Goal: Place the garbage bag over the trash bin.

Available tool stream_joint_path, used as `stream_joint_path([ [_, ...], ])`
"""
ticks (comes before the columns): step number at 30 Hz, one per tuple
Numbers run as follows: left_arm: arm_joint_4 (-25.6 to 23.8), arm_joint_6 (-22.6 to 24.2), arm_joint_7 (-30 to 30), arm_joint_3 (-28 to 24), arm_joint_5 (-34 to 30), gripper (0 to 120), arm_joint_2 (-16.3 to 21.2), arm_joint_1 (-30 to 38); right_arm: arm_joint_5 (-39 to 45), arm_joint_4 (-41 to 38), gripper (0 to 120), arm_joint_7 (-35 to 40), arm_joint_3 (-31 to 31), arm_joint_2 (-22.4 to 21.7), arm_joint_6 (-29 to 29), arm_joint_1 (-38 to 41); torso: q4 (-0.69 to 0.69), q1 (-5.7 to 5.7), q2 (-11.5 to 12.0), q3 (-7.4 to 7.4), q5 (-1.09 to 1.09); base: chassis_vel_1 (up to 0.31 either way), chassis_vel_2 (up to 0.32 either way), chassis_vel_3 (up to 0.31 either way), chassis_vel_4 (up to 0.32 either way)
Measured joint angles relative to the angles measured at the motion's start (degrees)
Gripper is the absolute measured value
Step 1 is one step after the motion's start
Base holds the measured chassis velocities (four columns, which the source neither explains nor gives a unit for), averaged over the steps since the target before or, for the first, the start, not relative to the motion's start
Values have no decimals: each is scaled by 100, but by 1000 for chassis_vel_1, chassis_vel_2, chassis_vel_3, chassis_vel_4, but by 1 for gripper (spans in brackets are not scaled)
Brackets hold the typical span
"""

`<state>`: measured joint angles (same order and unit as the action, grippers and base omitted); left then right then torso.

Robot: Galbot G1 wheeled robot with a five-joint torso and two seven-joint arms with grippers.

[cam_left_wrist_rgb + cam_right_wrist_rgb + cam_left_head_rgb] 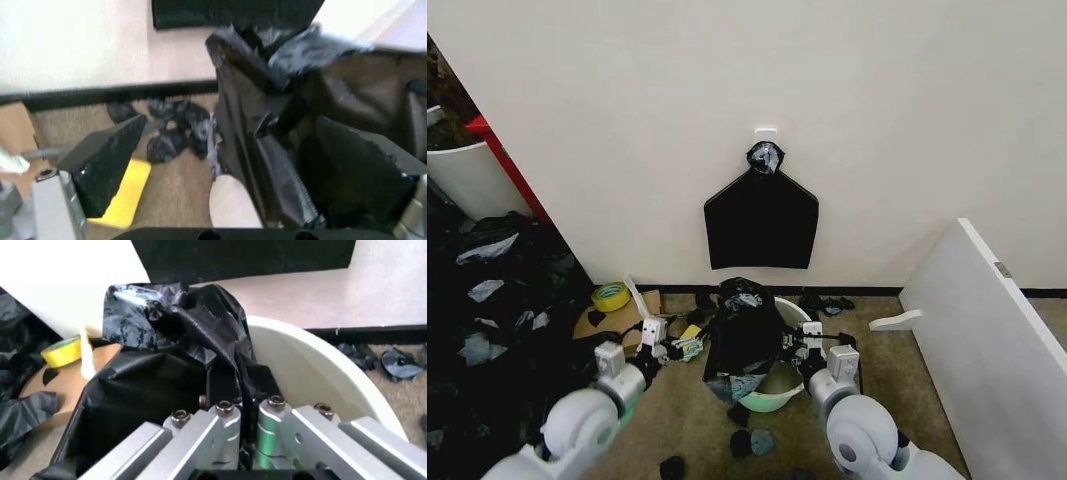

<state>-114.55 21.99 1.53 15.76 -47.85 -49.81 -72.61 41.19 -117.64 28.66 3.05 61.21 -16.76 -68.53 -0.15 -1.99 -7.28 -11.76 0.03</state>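
The trash bin (779,398) is a pale cream bucket standing on the carpet by the wall. The glossy black garbage bag (745,328) is draped over its left side and bunched up above the rim. My right gripper (810,340) is at the bin's right rim, and in the right wrist view its fingers (222,385) are pressed into a fold of the bag (153,365) beside the bin's wall (313,370). My left gripper (655,335) hovers to the left of the bag. It is open, with the bag (267,120) hanging near one finger.
A flat black bundle (761,220) hangs on the wall behind the bin. A yellow tape roll (611,296) and cardboard (617,318) lie to the left, near a heap of black bags (487,320). A white board (987,340) leans at the right. Black scraps (749,440) litter the carpet.
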Motion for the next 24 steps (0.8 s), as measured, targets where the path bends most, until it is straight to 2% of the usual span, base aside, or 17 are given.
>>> stream_joint_path([
  [3, 114, 717, 130, -94, -215, 100, -31, 541, -132, 59, 0, -35, 4, 38, 1, -22, -4, 0, 0, 0, 2, 0, 0, 0, 0],
  [7, 233, 1103, 186, -268, -352, 100, -82, 934, -205, 101, 0, -61, 8, 77, 1, -34, -5, 0, 0, 0, 1, 0, 0, 0, 0],
  [10, 452, 1671, 258, -696, -527, 100, -204, 1534, -248, 146, 0, -74, -16, 149, -3, -23, -5, 0, 0, 0, 1, 0, 0, 0, 0],
  [11, 452, 1671, 258, -696, -527, 100, -204, 1534, -248, 146, 0, -74, -16, 149, -3, -23, -5, 0, 0, 0, 1, 0, 0, 0, 0],
  [13, 582, 2019, 350, -1033, -571, 100, -319, 1865, -278, 155, 0, -85, -36, 182, -12, -21, -5, 0, 0, 0, 0, 0, 0, 0, 0],
  [16, 755, 2092, 464, -1389, -447, 100, -398, 2123, -311, 155, 0, -90, -58, 200, -20, -35, -4, 0, 0, 0, 2, 0, 0, 0, 0],
  [24, 1225, 2072, 599, -1834, -284, 100, -580, 2413, -362, 117, 0, -96, -74, 211, -39, -69, -4, 0, 0, 0, 1, 0, 0, 0, 0],
])
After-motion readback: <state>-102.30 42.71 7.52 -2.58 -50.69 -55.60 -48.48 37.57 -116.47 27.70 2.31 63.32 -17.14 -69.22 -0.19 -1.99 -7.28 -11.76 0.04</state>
